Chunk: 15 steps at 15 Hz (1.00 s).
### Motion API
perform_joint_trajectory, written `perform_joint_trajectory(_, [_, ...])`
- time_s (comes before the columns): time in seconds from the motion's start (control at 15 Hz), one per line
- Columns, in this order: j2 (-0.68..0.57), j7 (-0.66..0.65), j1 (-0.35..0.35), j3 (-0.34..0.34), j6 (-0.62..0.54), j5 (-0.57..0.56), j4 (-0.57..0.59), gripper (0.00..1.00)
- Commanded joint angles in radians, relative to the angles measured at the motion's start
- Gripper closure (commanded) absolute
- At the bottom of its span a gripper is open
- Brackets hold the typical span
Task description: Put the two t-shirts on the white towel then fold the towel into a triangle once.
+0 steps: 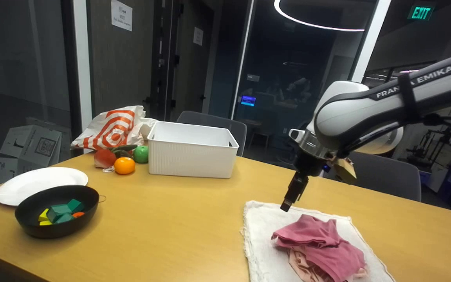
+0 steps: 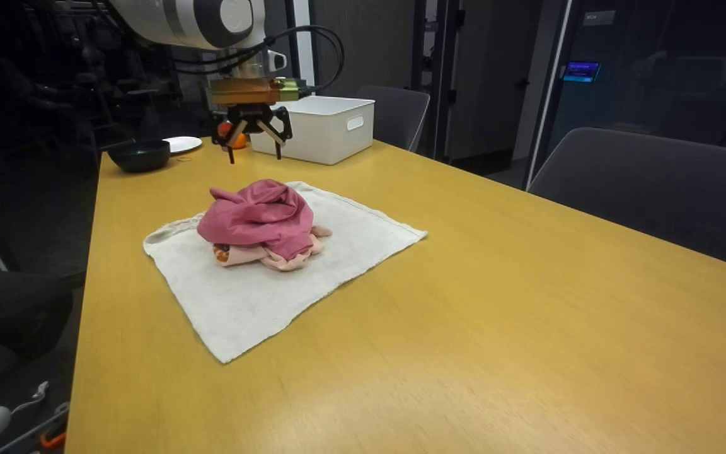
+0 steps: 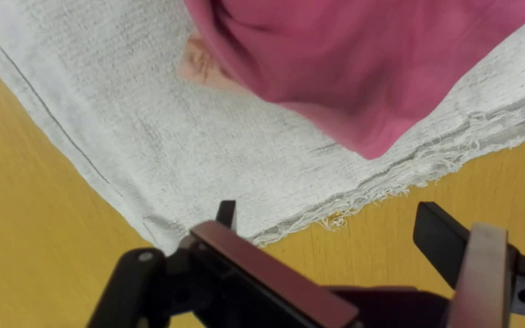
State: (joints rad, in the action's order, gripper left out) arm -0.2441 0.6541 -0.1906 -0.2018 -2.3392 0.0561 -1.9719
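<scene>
The claw (image 2: pixel 255 156) hangs empty, its two fingers spread apart. Below it and to one side lies the white towel (image 2: pixel 230 302), on which the pink t-shirt (image 2: pixel 262 217) is heaped over the pale t-shirt (image 2: pixel 293 261), I think so that the fold can cover both. A corner (image 3: pixel 164 233) lies below, near one finger, perhaps for pinching next.

Soft glare brightens the table (image 2: pixel 464 359) (dimness behind).

2 tees (image 2: pixel 256 217) (image 2: pixel 243 254), 1 twl (image 2: pixel 230 302), 1 bwl (image 1: pixel 49 232)
</scene>
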Motion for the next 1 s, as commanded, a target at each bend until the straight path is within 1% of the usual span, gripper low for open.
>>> perform_joint_trajectory(0.0, [-0.154,0.033,0.014,-0.039,0.032,0.010,0.189,0.00])
perform_joint_trajectory(0.27, [-0.292,0.044,0.021,-0.063,0.070,0.008,0.334,0.00])
perform_joint_trajectory(0.4, [-0.357,0.045,0.020,-0.064,0.114,-0.002,0.411,0.00])
perform_joint_trajectory(0.53, [-0.411,0.061,0.037,-0.080,0.188,0.028,0.486,0.00])
perform_joint_trajectory(0.6, [-0.345,0.024,0.021,-0.061,0.113,-0.005,0.372,0.00])
perform_joint_trajectory(0.8, [-0.398,0.034,0.030,-0.068,0.157,0.001,0.443,0.00])
perform_joint_trajectory(0.87, [-0.403,0.035,0.031,-0.068,0.160,0.002,0.451,0.00])
perform_joint_trajectory(0.93, [-0.402,0.012,0.013,-0.049,0.128,-0.030,0.433,0.00])
